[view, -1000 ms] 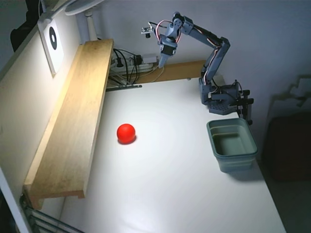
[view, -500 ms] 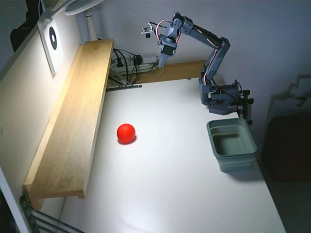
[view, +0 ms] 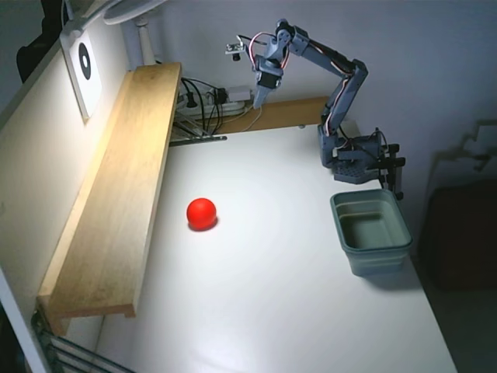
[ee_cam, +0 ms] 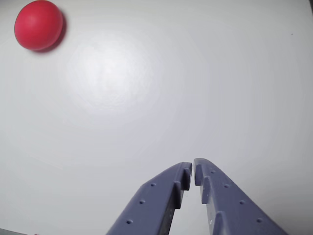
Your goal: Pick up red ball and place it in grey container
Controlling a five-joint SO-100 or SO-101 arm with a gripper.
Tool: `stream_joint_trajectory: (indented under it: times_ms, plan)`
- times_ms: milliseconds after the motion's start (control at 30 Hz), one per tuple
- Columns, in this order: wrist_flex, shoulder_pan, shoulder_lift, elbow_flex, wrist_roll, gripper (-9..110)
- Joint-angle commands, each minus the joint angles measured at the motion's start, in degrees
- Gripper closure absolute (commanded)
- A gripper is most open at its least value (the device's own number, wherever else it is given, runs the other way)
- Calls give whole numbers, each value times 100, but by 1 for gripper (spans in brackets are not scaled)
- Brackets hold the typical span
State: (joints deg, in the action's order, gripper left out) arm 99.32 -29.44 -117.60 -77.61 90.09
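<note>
The red ball (view: 201, 213) lies on the white table, left of centre in the fixed view, near the wooden shelf. It also shows in the wrist view (ee_cam: 38, 25) at the top left. The grey container (view: 370, 231) stands at the table's right edge, in front of the arm's base, with nothing in it. My gripper (view: 258, 102) hangs high above the far side of the table, pointing down, well away from the ball. In the wrist view my gripper (ee_cam: 192, 169) has its fingertips nearly touching and holds nothing.
A long wooden shelf (view: 124, 186) runs along the table's left side. Cables and a power strip (view: 206, 105) lie at the back. The arm's base (view: 353, 155) is clamped at the right rear edge.
</note>
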Motion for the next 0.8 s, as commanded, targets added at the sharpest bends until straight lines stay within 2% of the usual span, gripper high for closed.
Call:
stream_joint_trajectory:
  times_ms: [0,633,667,767]
  plan:
    - [68,-56,-164,186,-9,104]
    - [68,-56,-164,186,-9,104]
    - [68,-56,-164,186,-9,63]
    - [68,-56,-164,186,-9,63]
